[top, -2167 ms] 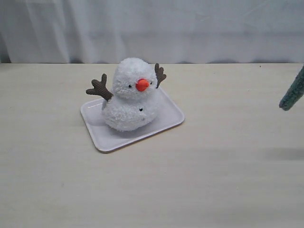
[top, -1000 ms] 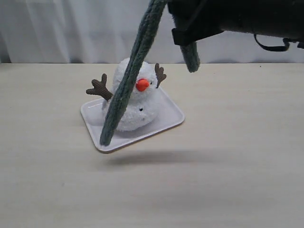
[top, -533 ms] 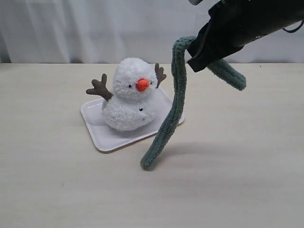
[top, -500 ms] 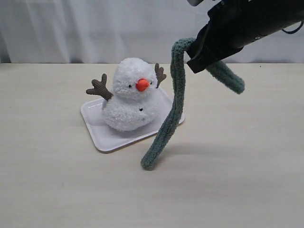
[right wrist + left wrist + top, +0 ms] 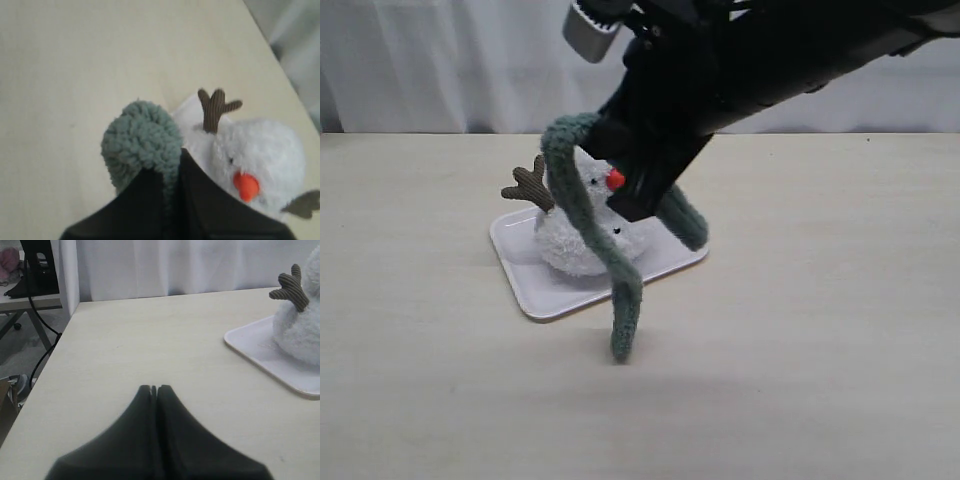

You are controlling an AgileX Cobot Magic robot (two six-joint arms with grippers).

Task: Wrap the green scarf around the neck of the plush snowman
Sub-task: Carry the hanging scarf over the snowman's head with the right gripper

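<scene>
Right tool [image 5: 172,169] pinches the green scarf [image 5: 626,300] above the plush snowman [image 5: 565,250] — its dangling tail could snag a branch arm [image 5: 528,185] and tip him over.

White tray [image 5: 533,284] on pale wooden table [image 5: 820,350] — white curtain [image 5: 440,60] behind

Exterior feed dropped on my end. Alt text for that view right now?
The right gripper, on a black arm, holds the green scarf draped across the front of the plush snowman. The snowman sits on a white tray; one scarf end hangs past the tray's front edge, the other beside the snowman.
</scene>
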